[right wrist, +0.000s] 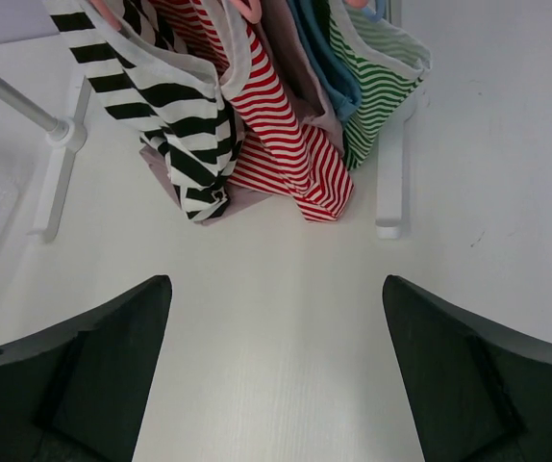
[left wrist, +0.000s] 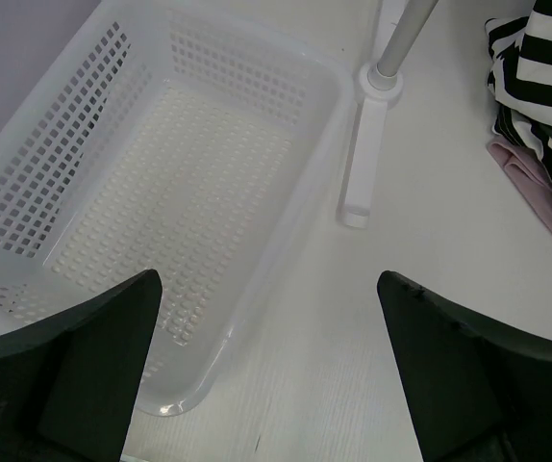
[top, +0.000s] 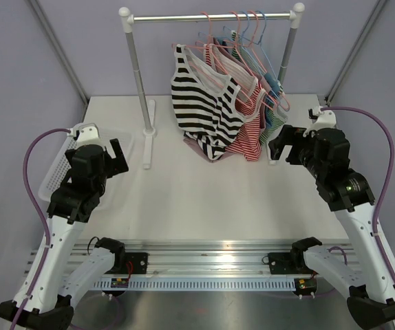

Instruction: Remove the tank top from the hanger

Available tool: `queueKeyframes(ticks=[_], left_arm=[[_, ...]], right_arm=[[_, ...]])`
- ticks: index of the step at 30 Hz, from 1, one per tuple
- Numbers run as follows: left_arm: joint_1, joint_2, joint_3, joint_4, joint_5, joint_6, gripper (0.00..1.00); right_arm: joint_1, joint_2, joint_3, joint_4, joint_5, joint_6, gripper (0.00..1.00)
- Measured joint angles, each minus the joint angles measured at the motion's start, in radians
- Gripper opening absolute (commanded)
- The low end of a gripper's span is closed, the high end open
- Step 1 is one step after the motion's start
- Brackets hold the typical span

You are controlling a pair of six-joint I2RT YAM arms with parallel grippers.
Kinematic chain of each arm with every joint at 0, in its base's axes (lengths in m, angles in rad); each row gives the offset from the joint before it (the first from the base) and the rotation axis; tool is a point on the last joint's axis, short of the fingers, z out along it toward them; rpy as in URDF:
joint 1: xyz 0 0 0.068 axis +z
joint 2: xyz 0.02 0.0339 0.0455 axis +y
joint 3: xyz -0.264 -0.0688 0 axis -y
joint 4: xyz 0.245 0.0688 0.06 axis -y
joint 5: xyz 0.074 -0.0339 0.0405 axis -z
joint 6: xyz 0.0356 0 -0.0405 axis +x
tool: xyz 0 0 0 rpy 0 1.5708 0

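The left arm is parked wide, but the right arm is moving, so this one's just started. The left gripper (top: 118, 155) hangs over the white perforated plastic basket (left wrist: 60, 144) with its fingers spread and nothing between them. The right gripper (top: 281, 143) is the same, gaping and empty, just beside the clothes.

The black-and-white striped tank top (top: 204, 103) is frontmost in a bunch of tops on the silver metal rail (top: 177, 16). It's on a pink wire hanger (top: 208, 33), its hem dragging on the white table (top: 204, 199), and it's pressed up against a red-and-white striped top (top: 249, 130).

It looks like thin jersey, so it's probably light, floppy and stretchy, and it'll sag wherever it's pinched. The best bet is a shoulder strap near the hanger arm, sliding it off one side at a time. Grab low at the hem and the neighbour or the hanger likely comes along too.
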Motion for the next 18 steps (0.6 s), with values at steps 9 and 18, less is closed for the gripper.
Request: queueKeyframes(ticks=[9, 18], left_arm=[[0.000, 0.000, 0.000, 0.006, 0.013, 0.000, 0.99], [0.000, -0.009, 0.000, 0.008, 0.031, 0.000, 0.99]], right_arm=[[0.000, 0.076, 0.077, 0.067, -0.199, 0.010, 0.99], [0.001, 0.348, 0.390, 0.161, -0.442, 0.002, 0.83]])
